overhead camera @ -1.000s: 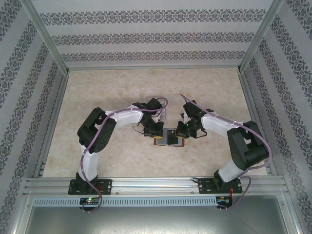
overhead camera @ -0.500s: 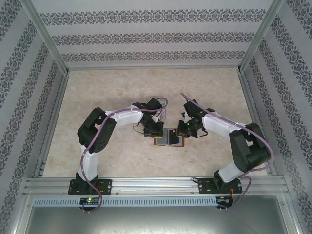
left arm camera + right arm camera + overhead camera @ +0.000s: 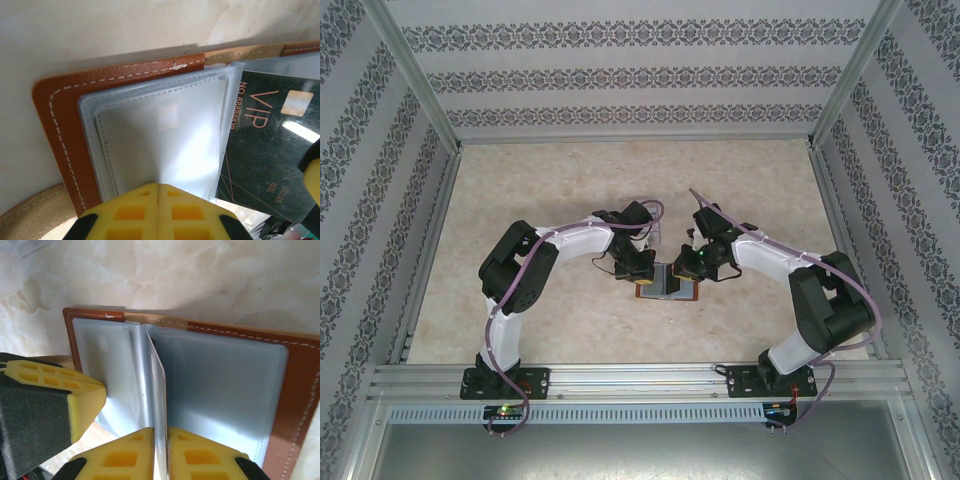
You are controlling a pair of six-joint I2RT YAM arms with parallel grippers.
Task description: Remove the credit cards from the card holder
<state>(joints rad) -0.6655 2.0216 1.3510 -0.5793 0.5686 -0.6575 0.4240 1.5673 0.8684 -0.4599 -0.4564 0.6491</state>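
Observation:
The card holder (image 3: pixel 652 293) (image 3: pixel 55 130) (image 3: pixel 300 390), reddish-brown leather with clear blue-grey pockets, lies open on the table between both grippers. My left gripper (image 3: pixel 644 271) (image 3: pixel 159 186) is shut, its tips against the left pocket sleeve; I cannot tell whether it pinches the sleeve. One of its yellow fingers (image 3: pixel 82 395) rests on the left page in the right wrist view. My right gripper (image 3: pixel 692 268) (image 3: pixel 161 432) is partly open around a dark credit card (image 3: pixel 265 145) marked VIP, which stands on edge (image 3: pixel 159 385) over the fold.
The beige marbled table (image 3: pixel 550 180) is fenced by metal rails (image 3: pixel 420 260) and patterned walls. A clear plastic tray corner (image 3: pixel 22 244) lies just beyond the card holder's far left corner.
My right gripper has shifted slightly left and away from the bases, over the wallet's middle. The left arm and the card holder have stayed put.

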